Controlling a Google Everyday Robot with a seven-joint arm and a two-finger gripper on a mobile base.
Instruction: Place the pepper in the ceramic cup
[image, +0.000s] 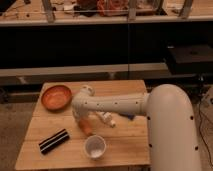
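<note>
The pepper (86, 126) is a small orange tapered piece on the wooden table (125, 142), left of centre. The ceramic cup (95, 146) is white with a greyish inside and stands upright near the table's front edge, just below and right of the pepper. My white arm reaches in from the right, and the gripper (81, 119) points down right at the pepper's upper end. I cannot see whether it touches or holds the pepper.
An orange-brown shallow bowl (56, 97) sits at the table's back left. A black striped flat object (54, 141) lies at the front left. A small white item (108, 120) lies under the arm, right of the pepper. Dark shelving stands behind the table.
</note>
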